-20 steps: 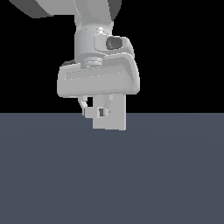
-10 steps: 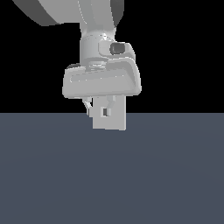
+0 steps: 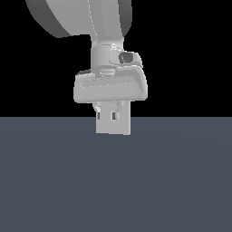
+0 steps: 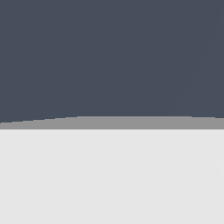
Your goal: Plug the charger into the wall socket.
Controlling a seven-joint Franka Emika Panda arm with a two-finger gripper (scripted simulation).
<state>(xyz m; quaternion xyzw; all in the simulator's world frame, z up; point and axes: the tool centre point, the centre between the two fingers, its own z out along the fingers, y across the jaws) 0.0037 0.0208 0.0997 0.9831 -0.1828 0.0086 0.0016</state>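
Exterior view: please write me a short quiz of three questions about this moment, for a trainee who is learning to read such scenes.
1. True or false: the wall socket lies flat on the floor.
2. Where is the gripper in the exterior view? A) at the socket's top edge; B) far at the view's right; C) resting on the floor.
3. Fill in: the socket's face shows ___ small holes.

Key: 1 false, it stands upright. 2 A. 3 no.
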